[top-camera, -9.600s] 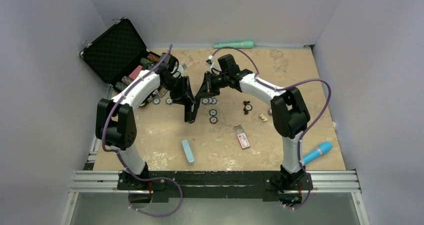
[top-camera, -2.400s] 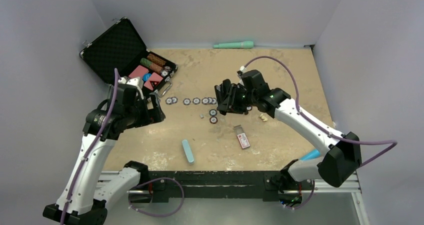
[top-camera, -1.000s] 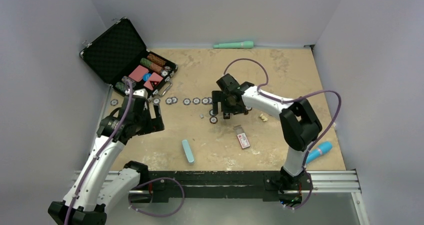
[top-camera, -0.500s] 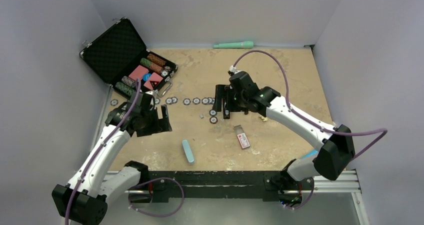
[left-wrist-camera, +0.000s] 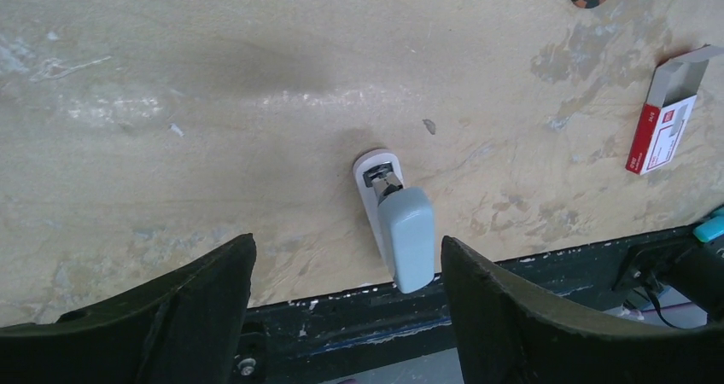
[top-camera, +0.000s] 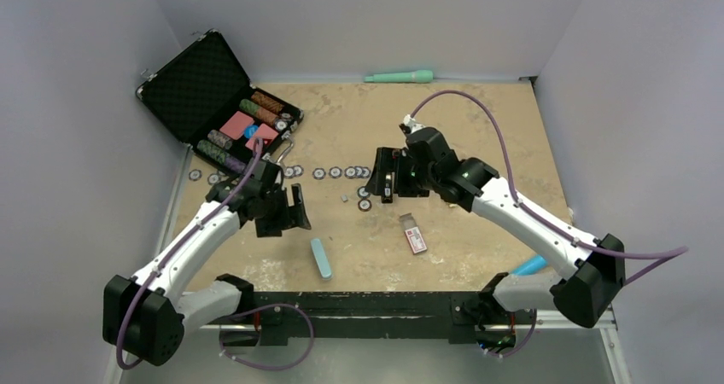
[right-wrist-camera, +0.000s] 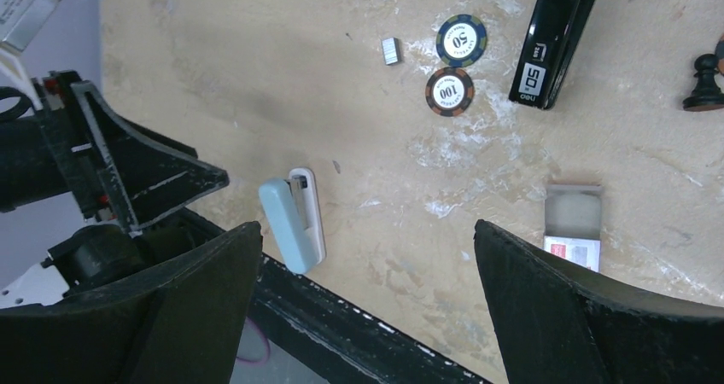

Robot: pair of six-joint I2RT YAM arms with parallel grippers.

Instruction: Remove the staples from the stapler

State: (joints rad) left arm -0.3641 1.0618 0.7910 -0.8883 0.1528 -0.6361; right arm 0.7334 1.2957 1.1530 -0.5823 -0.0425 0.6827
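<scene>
Though open, case (top-camera: 189,84) with chips (top-camera: 265,101)

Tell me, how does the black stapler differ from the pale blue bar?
The black stapler is longer and slimmer; the pale blue bar is shorter and stubbier, on a white base. The stapler lies beside poker chips; the bar lies near the table's front edge. Both lie flat, untouched.

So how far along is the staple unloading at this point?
Looks mostly done: a short strip of staples lies on the table beside two poker chips, apart from the stapler, which lies nearby. Nothing is in hand: the left gripper and right gripper are both open and empty. Whether more staples remain inside the stapler cannot be seen.
</scene>
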